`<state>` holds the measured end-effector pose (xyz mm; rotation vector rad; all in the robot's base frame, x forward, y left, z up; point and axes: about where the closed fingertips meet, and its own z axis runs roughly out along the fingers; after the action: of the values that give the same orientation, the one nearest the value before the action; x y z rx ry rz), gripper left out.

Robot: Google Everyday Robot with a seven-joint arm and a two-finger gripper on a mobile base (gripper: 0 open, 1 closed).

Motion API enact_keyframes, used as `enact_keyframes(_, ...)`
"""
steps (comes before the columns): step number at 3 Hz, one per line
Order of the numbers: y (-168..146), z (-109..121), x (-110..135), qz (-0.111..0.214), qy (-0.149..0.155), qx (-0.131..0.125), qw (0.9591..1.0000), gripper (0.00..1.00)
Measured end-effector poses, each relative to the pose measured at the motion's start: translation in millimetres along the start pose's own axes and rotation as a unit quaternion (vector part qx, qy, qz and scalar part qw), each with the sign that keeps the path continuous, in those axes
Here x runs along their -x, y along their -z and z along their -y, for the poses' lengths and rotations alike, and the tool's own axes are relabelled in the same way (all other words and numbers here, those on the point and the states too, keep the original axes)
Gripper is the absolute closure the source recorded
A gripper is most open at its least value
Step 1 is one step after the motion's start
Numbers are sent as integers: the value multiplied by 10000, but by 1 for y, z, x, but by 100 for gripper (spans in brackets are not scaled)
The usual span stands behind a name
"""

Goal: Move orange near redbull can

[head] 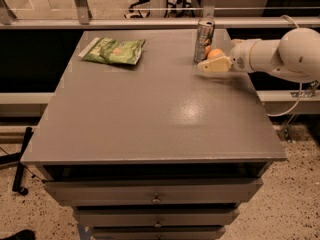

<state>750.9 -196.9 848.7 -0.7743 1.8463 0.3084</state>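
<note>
The orange [215, 53] rests on the grey table [150, 109] at the back right, right beside the redbull can [203, 39], which stands upright near the far edge. My gripper [214, 60] reaches in from the right on a white arm. Its near cream finger [214, 66] lies just in front of the orange and the far finger is hidden behind the fruit. The gripper looks open around the orange, which sits on the table.
A flat green snack bag [114, 51] lies at the back left of the table. Drawers [156, 198] run below the table's front edge. A railing [150, 23] runs behind the table. A cable [295, 91] hangs at the right.
</note>
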Motion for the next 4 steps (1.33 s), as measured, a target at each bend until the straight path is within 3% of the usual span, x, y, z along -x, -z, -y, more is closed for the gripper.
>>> enact_keyframes(2, 12, -6, 8, 47, 40, 100, 9999, 0)
enact_keyframes(3, 67, -16, 26, 334, 203, 417, 9984, 0)
enact_keyframes(4, 129, -34, 36, 684, 390, 843, 9933, 0)
